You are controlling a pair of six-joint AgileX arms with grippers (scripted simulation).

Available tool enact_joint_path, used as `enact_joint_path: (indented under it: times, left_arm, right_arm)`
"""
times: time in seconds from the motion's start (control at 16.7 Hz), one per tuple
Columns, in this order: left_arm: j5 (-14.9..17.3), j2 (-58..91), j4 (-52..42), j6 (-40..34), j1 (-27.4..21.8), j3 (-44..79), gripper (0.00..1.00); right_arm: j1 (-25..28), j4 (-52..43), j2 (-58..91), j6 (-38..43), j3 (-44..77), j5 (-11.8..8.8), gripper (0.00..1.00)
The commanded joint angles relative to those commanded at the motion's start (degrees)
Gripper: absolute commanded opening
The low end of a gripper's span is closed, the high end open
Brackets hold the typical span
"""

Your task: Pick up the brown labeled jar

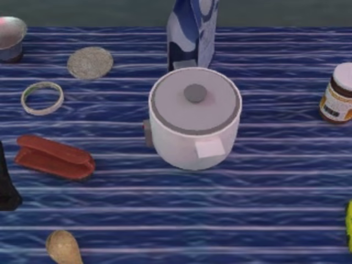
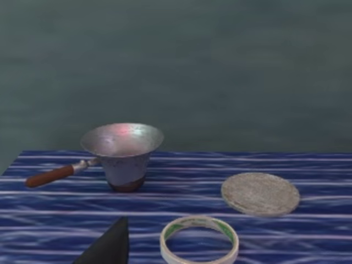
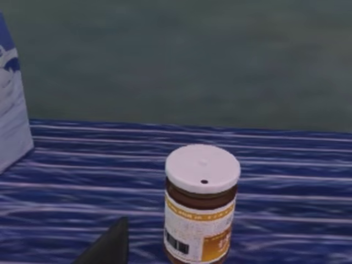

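Jar upright at table's right edge, far side, untouched. White pot mid-table, carton behind it. Left arm at left edge. Can't tell either pincer's opening.

a table in dark blue cloth with pale wavy stripes, before a plain, perhaps grey-green wall

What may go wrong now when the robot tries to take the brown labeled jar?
1. The brown labeled jar stands upright at the table's right edge; a sideways push might tip it or send it off.
2. The right tool shows only as a dark tip beside the jar, not around it, so a badly aligned closing could strike the white lid.
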Motion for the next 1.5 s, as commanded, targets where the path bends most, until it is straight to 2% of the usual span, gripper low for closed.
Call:
enact_joint_path:
  times: [0.42,1.08,1.5]
  left_arm:
    - [0.0,0.0,0.0,0.0,0.0,0.0,1.0]
    - [0.0,0.0,0.0,0.0,0.0,0.0,1.0]
    - [0.0,0.0,0.0,0.0,0.0,0.0,1.0]
  right_arm:
    - [-0.6,-21.2,31.7,-8.0,30.1,0.3,1.0]
    - [-0.8,-59.6,96.0,-27.8,91.0,1.2,1.0]
    - [0.1,-74.5,126.0,-37.9,120.1,1.1,1.0]
